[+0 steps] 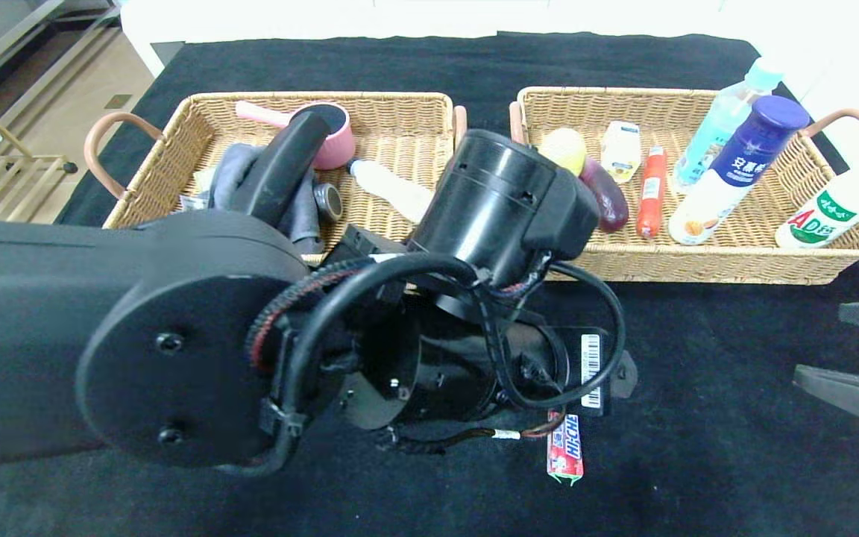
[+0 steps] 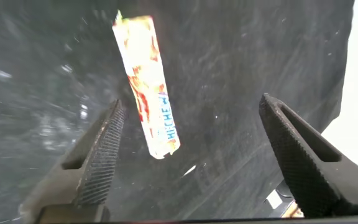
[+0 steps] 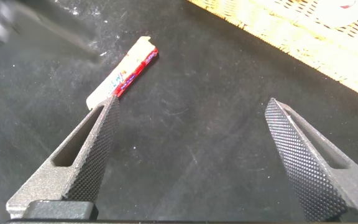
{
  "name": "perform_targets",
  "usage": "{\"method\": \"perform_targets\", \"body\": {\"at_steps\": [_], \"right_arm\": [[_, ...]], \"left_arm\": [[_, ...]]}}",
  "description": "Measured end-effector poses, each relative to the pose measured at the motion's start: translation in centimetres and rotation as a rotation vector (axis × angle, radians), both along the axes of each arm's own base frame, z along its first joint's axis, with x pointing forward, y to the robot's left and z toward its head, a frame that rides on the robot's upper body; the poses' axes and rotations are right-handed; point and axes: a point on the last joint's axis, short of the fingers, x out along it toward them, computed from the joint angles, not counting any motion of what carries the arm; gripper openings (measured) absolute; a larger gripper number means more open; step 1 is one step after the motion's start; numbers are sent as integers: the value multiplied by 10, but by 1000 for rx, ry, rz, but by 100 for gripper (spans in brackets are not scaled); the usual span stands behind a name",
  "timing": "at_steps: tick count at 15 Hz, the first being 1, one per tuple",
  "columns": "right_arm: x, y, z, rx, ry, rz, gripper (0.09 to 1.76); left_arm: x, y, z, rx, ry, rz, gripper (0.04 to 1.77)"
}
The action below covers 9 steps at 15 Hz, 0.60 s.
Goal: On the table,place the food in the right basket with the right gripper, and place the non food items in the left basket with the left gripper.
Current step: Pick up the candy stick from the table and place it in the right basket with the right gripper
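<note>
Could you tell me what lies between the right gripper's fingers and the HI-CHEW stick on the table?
Only bare black cloth. In the right wrist view, the open right gripper sits apart from the HI-CHEW stick, with nothing between.

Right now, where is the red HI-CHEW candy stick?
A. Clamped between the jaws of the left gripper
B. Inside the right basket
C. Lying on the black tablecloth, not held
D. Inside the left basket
C. The HI-CHEW candy stick lies flat on the black tablecloth in front of both baskets; the left gripper is above it with its jaws wide apart, touching nothing.
</note>
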Motion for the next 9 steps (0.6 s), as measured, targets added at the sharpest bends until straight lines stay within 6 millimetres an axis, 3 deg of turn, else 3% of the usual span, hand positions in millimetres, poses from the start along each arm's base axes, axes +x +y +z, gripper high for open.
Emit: {"method": "perform_targets", "body": {"at_steps": [9], "right_arm": [[0, 1, 0, 0, 2, 8, 171]], "left_arm": [[-20, 60, 38, 68, -157, -61, 168]]}}
